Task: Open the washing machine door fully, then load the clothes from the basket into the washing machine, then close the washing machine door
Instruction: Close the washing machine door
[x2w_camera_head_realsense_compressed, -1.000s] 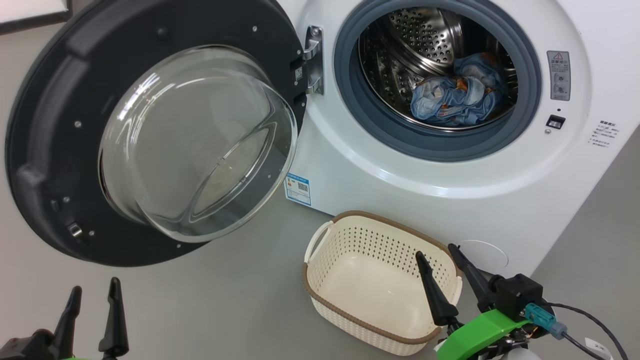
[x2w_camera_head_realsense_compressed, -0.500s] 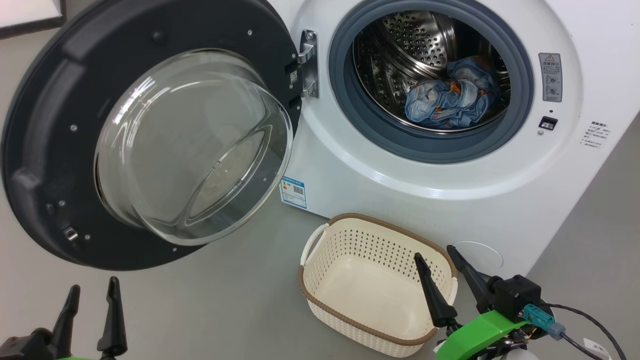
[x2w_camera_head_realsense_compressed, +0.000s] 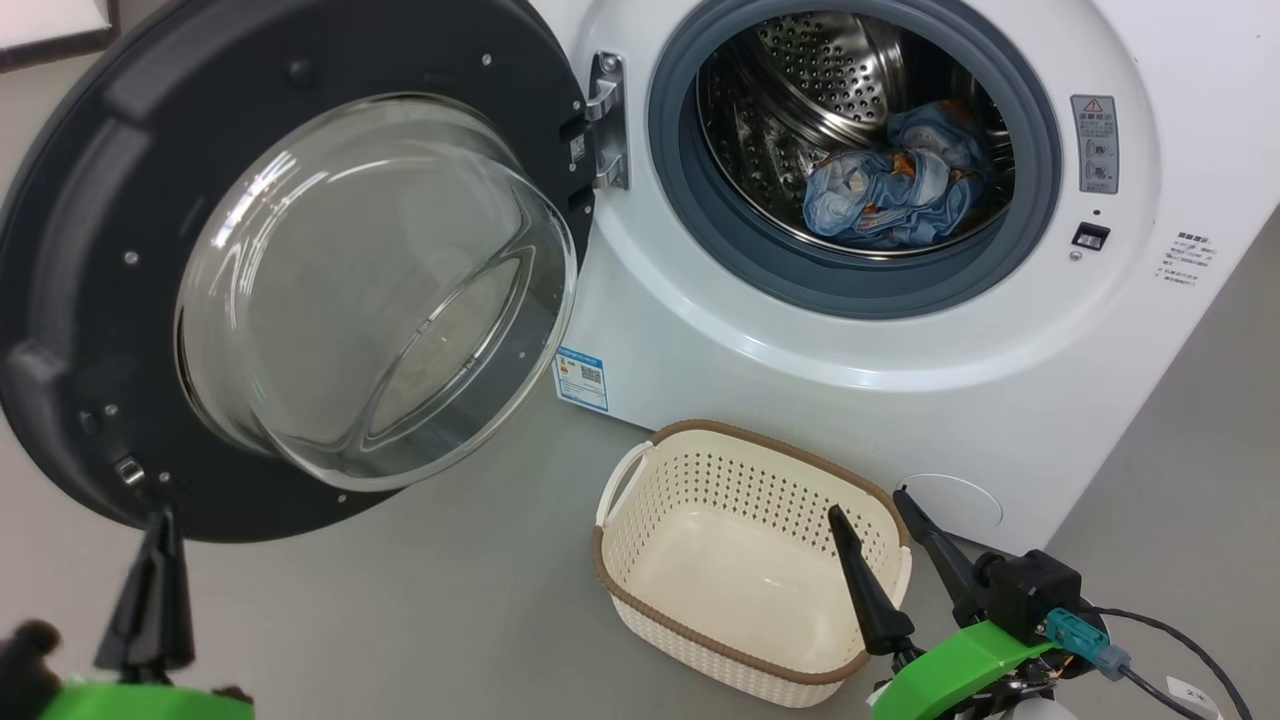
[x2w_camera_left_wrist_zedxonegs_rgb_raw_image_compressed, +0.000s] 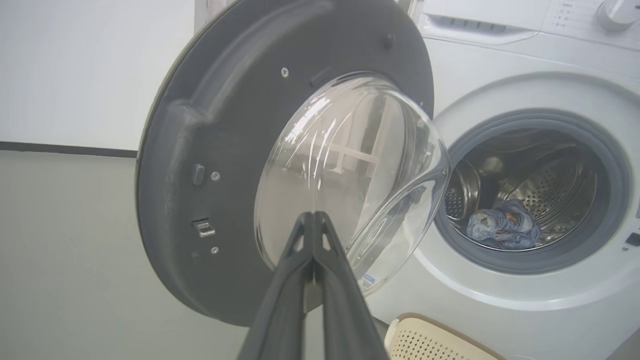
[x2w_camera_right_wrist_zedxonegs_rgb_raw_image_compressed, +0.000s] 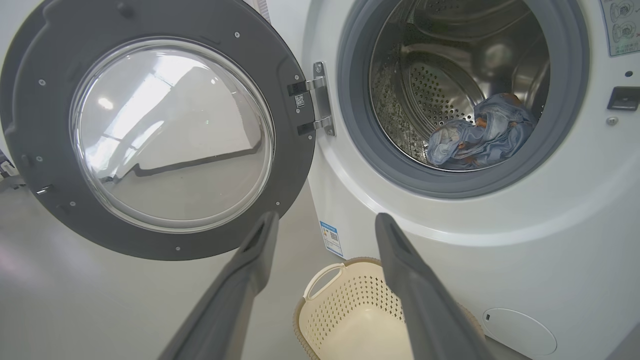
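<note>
Pinching shut on nothing, the left gripper (x2w_camera_head_realsense_compressed: 162, 525) has risen near the lower rim of the wide-open round glossy black washing machine door (x2w_camera_head_realsense_compressed: 80, 200). The right gripper (x2w_camera_head_realsense_compressed: 868, 502) stays spread over the empty cream perforated plastic basket (x2w_camera_head_realsense_compressed: 660, 625). The light blue printed clothes (x2w_camera_head_realsense_compressed: 890, 200) lie in the white washing machine (x2w_camera_head_realsense_compressed: 900, 400), inside its steel drum (x2w_camera_head_realsense_compressed: 830, 60), so closing looks next.

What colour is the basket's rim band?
Brown, running around the top of the cream-white perforated basket; clearest in the head view.

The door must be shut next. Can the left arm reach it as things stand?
Probably yes: the left gripper, fingers shut, sits near the lower rim of the open door, with nothing between them.
</note>
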